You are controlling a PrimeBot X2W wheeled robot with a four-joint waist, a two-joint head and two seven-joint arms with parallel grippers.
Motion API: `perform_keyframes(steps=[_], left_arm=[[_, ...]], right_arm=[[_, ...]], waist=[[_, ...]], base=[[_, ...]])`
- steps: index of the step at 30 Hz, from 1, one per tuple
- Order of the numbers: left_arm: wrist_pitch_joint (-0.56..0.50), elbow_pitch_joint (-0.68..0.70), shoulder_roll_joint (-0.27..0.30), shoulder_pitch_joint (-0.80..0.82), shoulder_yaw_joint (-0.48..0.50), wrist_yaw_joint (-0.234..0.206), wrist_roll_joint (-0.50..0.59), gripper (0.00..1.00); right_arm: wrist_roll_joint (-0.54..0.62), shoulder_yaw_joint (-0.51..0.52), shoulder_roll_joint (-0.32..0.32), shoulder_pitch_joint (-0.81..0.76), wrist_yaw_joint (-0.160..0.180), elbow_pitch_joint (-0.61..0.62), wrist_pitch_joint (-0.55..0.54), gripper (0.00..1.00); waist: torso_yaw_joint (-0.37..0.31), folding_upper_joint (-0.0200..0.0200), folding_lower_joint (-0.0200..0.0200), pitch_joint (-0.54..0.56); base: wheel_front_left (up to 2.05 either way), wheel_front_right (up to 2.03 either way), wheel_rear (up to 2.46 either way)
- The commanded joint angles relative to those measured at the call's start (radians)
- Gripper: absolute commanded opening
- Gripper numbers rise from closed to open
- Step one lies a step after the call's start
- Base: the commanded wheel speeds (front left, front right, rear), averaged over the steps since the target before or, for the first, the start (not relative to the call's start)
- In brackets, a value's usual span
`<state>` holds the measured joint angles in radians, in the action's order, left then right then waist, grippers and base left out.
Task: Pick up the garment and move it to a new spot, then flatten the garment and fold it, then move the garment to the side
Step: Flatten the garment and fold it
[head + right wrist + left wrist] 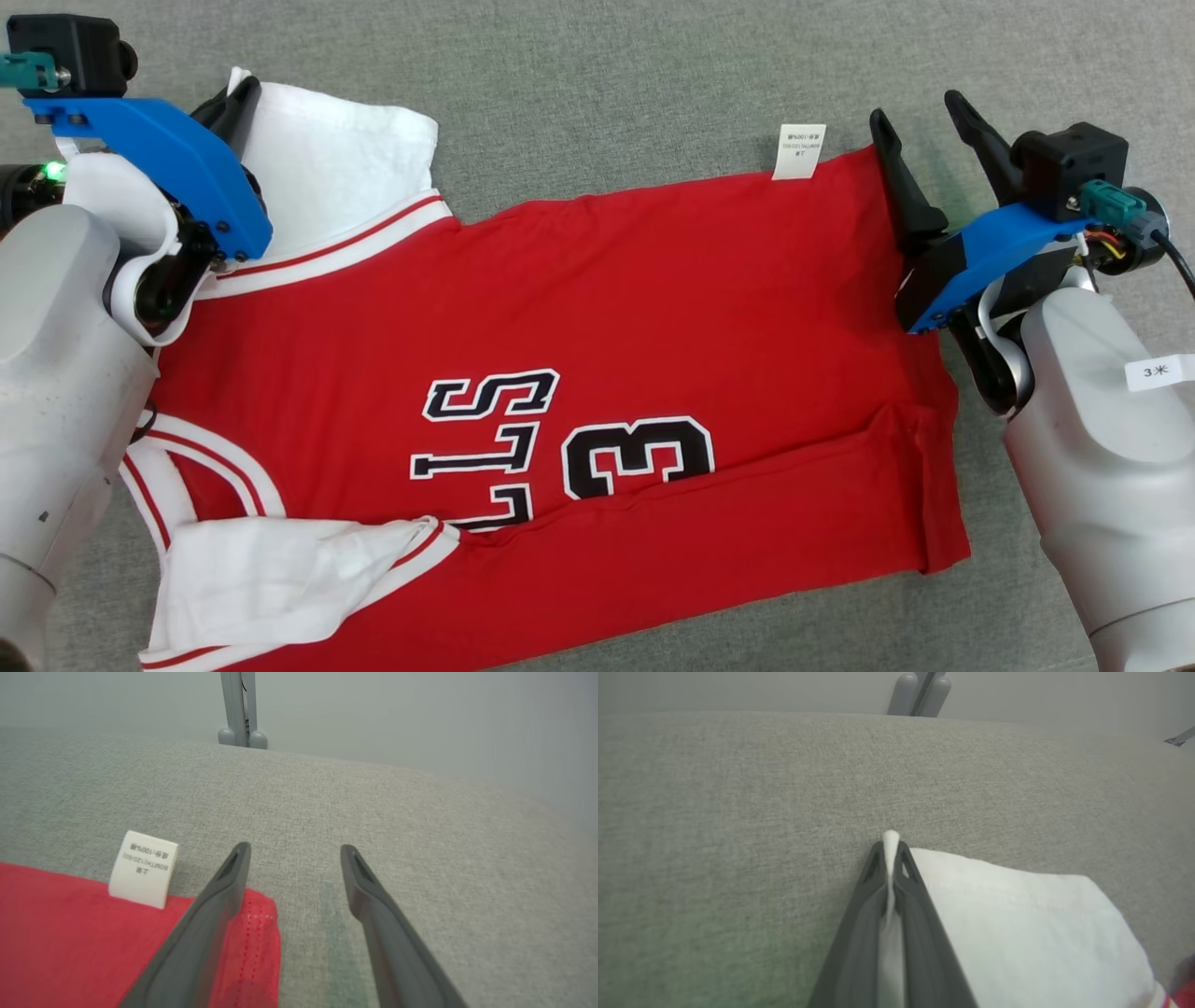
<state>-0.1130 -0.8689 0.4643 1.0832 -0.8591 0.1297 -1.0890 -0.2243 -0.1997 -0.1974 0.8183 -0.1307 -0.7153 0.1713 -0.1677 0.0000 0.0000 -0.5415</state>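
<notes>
**Grey woven surface (607,65): red jersey (597,308) spread out, one sleeve pinched**

The grey woven surface runs across the whole head view. In both wrist views a pale wall stands behind it, with a grey upright fitting (238,709) at the far edge.

The red jersey lies across the middle of the frame, collar end toward the left edge and hem toward the right. White trim, black lettering and a "3" (639,457) face up. A long fold runs along its lower part. The upper white sleeve (345,168) sits upper left, the lower white sleeve (280,569) lower left. A white care label (798,151) sticks out past the cloth's top edge, right of centre.

Left gripper (241,93), upper left: jaws clamped on the far edge of the upper white sleeve. In the left wrist view a nub of white cloth pokes out past the fingertips.

Right gripper (917,110), upper right: jaws wide apart, nothing held. One finger lies over the jersey's hem corner, the other over bare surface. Whether it touches the cloth I cannot tell.
</notes>
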Motion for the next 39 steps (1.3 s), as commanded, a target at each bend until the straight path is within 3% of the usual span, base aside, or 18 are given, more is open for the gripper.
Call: perform_keyframes(steps=[1,14,18,19,20,22,23,31,39], left_arm=[[0.017,0.001,0.004,-0.003,-0.011,0.001,-0.018,0.0],[0.117,0.038,0.019,0.02,-0.095,0.001,-0.055,0.0],[0.138,0.036,0.015,0.031,-0.132,0.001,-0.068,0.0],[0.144,0.033,0.015,0.034,-0.138,0.001,-0.072,0.0],[0.144,0.033,0.015,0.034,-0.138,0.001,-0.072,0.0],[0.154,0.029,0.013,0.038,-0.149,0.001,-0.075,0.0],[0.16,0.027,0.012,0.038,-0.154,0.001,-0.08,0.0],[0.24,0.02,0.005,0.056,-0.182,0.001,-0.099,0.0],[0.33,0.082,0.005,0.001,-0.219,0.001,-0.123,0.0]], right_arm=[[-0.009,-0.009,-0.008,0.018,0.0,-0.01,-0.004,1.0],[-0.085,-0.078,-0.037,-0.015,0.0,-0.055,-0.097,1.0],[-0.109,-0.114,-0.04,-0.027,0.0,-0.085,-0.173,1.0],[-0.12,-0.12,-0.037,-0.031,0.0,-0.094,-0.196,0.94],[-0.12,-0.12,-0.037,-0.031,0.0,-0.094,-0.196,0.94],[-0.141,-0.139,-0.035,-0.035,0.0,-0.095,-0.225,0.39],[-0.152,-0.145,-0.037,-0.036,0.0,-0.089,-0.231,0.0],[-0.138,-0.104,-0.076,0.002,0.0,-0.061,-0.125,0.0],[-0.095,-0.072,-0.056,-0.025,0.0,-0.125,-0.05,0.0]], waist=[[0.003,0.0,0.0,0.007],[0.037,0.0,0.0,0.048],[0.05,0.0,0.0,0.052],[0.052,0.0,0.0,0.053],[0.052,0.0,0.0,0.053],[0.056,0.0,0.0,0.054],[0.057,0.0,0.0,0.054],[0.076,0.0,0.0,0.073],[0.115,0.0,0.0,0.13]], base=[[0.0,0.0,0.0],[0.0,0.0,0.0],[0.0,0.0,0.0],[0.0,0.0,0.0],[0.0,0.0,0.0],[0.0,0.0,0.0],[0.0,0.0,0.0],[0.0,0.0,0.0],[0.0,0.0,0.0]])
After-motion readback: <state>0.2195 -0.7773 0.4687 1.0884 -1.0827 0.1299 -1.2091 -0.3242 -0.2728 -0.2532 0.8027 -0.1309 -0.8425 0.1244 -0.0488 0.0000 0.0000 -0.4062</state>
